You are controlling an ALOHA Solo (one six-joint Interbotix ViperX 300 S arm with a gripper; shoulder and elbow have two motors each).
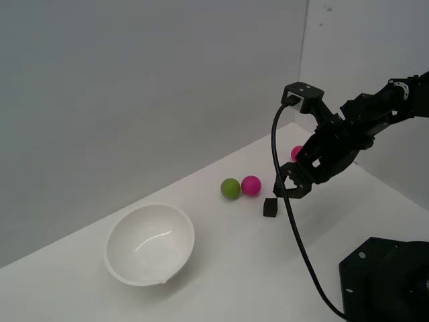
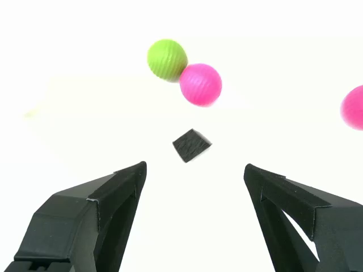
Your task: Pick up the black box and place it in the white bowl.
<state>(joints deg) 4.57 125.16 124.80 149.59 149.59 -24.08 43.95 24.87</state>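
I have the claw [image 1: 287, 190] spread wide and holding nothing, hanging just above the white bench [image 1: 221, 268]. The black box [image 1: 270, 207] sits on the bench just ahead of the fingertips [image 2: 134, 170], apart from both. Beyond it a green ball [image 1: 230, 188] and a pink ball [image 1: 251, 185] look to be touching. A second pink ball [image 2: 354, 107] is partly hidden behind the arm. The white bowl [image 1: 151, 243] stands well apart toward the exterior view's left.
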